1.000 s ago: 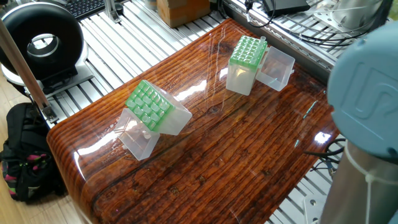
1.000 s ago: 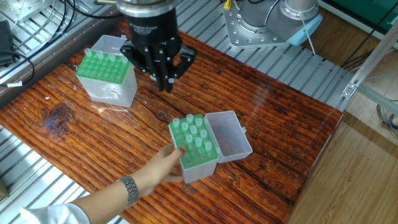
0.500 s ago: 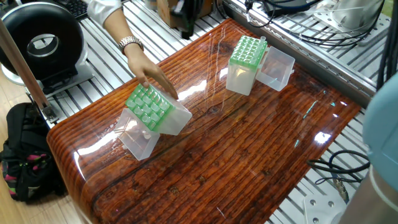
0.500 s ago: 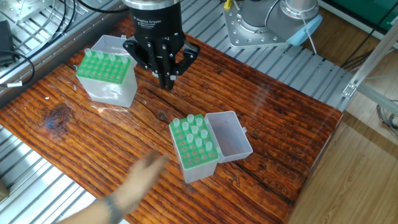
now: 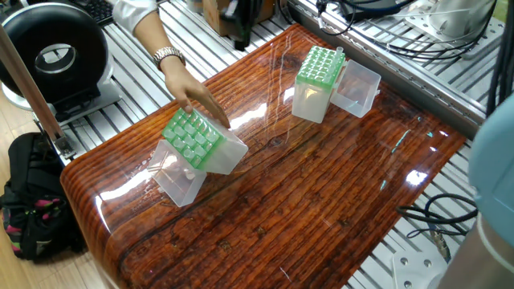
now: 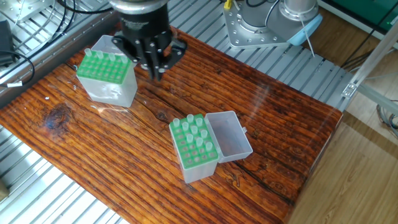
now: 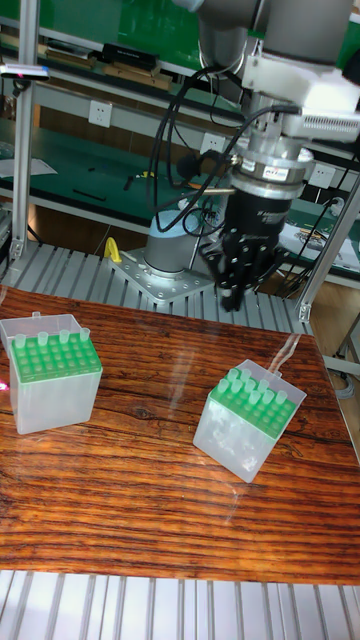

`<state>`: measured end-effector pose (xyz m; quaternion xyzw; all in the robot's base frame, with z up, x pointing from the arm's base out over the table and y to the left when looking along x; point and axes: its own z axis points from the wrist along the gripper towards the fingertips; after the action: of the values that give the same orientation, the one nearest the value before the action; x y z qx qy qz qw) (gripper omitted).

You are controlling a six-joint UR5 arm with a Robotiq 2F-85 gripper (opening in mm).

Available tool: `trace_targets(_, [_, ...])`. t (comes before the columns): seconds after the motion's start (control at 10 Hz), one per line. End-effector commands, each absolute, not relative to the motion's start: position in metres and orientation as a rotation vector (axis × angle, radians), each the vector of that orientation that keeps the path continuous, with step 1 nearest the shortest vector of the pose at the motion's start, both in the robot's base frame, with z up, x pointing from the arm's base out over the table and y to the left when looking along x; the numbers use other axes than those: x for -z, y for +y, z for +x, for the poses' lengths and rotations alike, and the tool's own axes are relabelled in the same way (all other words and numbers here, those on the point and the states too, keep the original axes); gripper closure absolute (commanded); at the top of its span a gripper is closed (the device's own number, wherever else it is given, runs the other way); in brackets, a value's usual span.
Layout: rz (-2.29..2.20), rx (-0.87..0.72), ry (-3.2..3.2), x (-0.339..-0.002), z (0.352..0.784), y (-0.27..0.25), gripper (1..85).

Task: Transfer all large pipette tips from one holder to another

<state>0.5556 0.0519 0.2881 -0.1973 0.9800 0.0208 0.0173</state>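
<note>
Two clear boxes with green racks hold the large pipette tips. One box [image 6: 106, 70] stands upright at the left with its lid open behind it, and it shows too as the far box [image 5: 319, 68] and the left box [image 7: 50, 365]. The other box [image 6: 194, 148] sits tilted near the table's middle, its lid [image 6: 227, 134] open to the right; whitish tips [image 6: 191, 132] stick up from its rack. The same tilted box [image 5: 193, 138] [image 7: 250, 415] appears elsewhere. My gripper [image 6: 154, 72] [image 7: 232, 298] hangs shut just right of the upright box, with nothing visible between its fingers.
A person's hand [image 5: 197, 100] touches the tilted box in one fixed view only. The arm's base [image 6: 267, 25] is bolted beyond the wooden table [image 6: 273, 118]. Cables [image 5: 434, 217], a round black device [image 5: 52, 56] and a bag [image 5: 32, 201] lie off the table.
In the other fixed view my gripper has moved left toward the upright box, and the person's hand has left the tilted box and gone out of frame.
</note>
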Motion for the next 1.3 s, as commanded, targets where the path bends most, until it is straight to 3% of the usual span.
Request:
trace_targets(0.0, [-0.590,0.000,3.085,-0.274,0.560,0.039,67.7])
trace_targets(0.2, [-0.598,-0.051,3.113,-0.273,0.552,0.046,67.7])
trace_targets(0.4, [-0.630,0.100,3.071,-0.263,0.578,0.016,68.7])
trace_targets(1.0, [-0.586,-0.001,3.063,-0.260,0.574,0.040,68.3])
trace_targets(1.2, [-0.608,0.013,3.103,-0.260,0.563,0.036,73.3])
